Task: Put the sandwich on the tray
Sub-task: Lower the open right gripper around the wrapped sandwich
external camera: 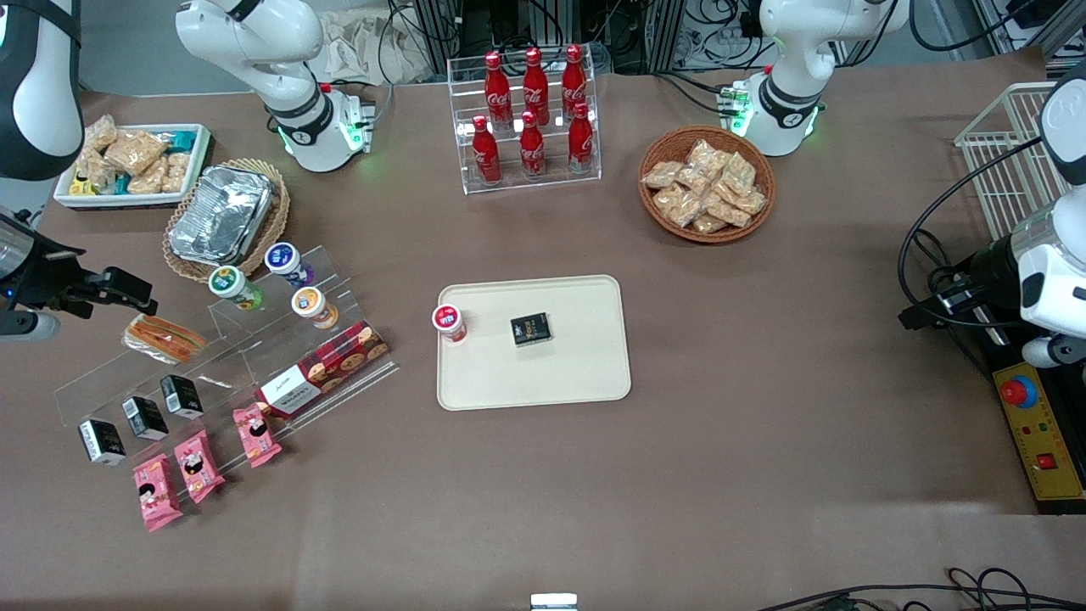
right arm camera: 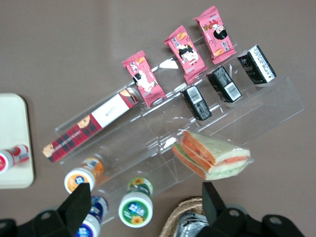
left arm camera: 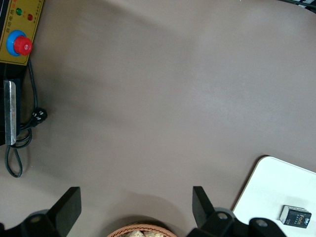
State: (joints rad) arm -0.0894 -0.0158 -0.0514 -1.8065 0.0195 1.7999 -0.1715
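Sandwich (external camera: 164,337) is not yet gripped; it lies on the acrylic rack (external camera: 280,339), with the wide-open, empty claw (right arm camera: 145,205) above it and the tray (external camera: 585,373) well apart.

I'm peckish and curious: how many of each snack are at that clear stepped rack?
Sandwich: 1
Cookie box: 1
Cups: 3
Black boxes: 3
Pink packets: 3
Total: 11
The pincer hangs open, above and beside the sandwich.

The right arm holds its gripper (external camera: 127,293) above the table at the working arm's end, fingers (right arm camera: 79,200) spread wide, holding nothing.
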